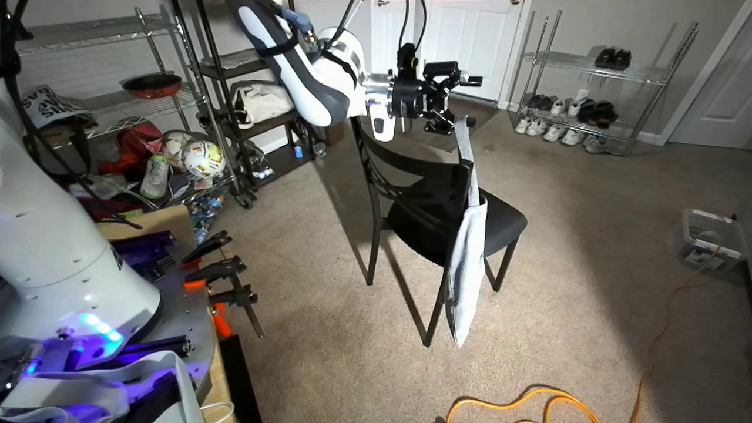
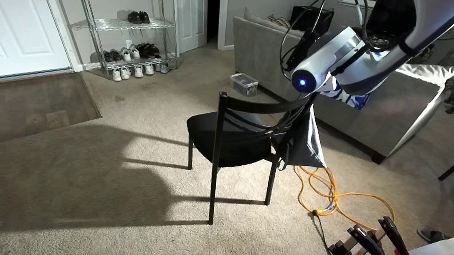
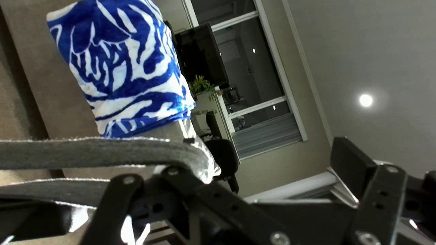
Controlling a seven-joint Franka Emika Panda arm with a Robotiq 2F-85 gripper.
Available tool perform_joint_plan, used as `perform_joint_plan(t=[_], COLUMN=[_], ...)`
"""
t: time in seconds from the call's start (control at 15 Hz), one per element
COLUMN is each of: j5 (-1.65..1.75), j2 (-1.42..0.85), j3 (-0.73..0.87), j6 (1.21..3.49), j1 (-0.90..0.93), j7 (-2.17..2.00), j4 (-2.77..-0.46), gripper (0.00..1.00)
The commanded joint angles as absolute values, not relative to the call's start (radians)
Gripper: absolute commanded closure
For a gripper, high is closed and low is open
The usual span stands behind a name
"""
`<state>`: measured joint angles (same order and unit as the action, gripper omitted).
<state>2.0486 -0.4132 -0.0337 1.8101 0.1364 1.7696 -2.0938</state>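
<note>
Gripper (image 1: 468, 101), black, two-fingered, at the end of a white-and-black arm (image 1: 320, 88): fingers (image 3: 354, 166) spread wide, a strap looped round one of them rather than pinched between the two.

Strap (image 3: 102, 154), grey cloth, pale fuzzy edges: two runs across the wrist view, bending round the looped finger; the opposite finger stands well apart from it.

Bag (image 1: 467, 258), grey cloth, flat: hanging below the strap, just beside a back post of the chair — contact with the post cannot be told.

Chair (image 2: 229, 144), black, padded seat, slatted back: upright on beige carpet (image 1: 329, 341), beneath the arm, in both exterior views.

Blanket (image 3: 126, 68), blue and white, bold pattern: draped on a grey sofa (image 2: 265, 49).

Lidded box (image 2: 243, 84), clear plastic: on the carpet near the sofa.

Cable (image 2: 367, 195), orange: in loose loops on the carpet.

Shoe rack (image 1: 646, 73), metal wire: a dark pair above, white and dark shoes lower down.

Frying pan (image 1: 153, 86), reddish outside: on a wire shelf.

Ball (image 1: 202, 160), white with coloured marks: lower, among assorted items.

Clamps (image 1: 214, 270), black with orange parts: along the table edge — near the robot base (image 1: 64, 276)
</note>
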Motion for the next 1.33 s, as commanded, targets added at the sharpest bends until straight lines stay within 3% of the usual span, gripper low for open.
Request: perform_joint_plan(t=[0.0, 1.27], j5=[1.967, 1.972], j2=[-0.407, -0.407], j3=[-0.016, 0.005], j6=[1.814, 1.805], j1=[0.085, 0.058], j7=[1.815, 1.840], j4=[-2.075, -2.036], gripper=[0.00, 0.00])
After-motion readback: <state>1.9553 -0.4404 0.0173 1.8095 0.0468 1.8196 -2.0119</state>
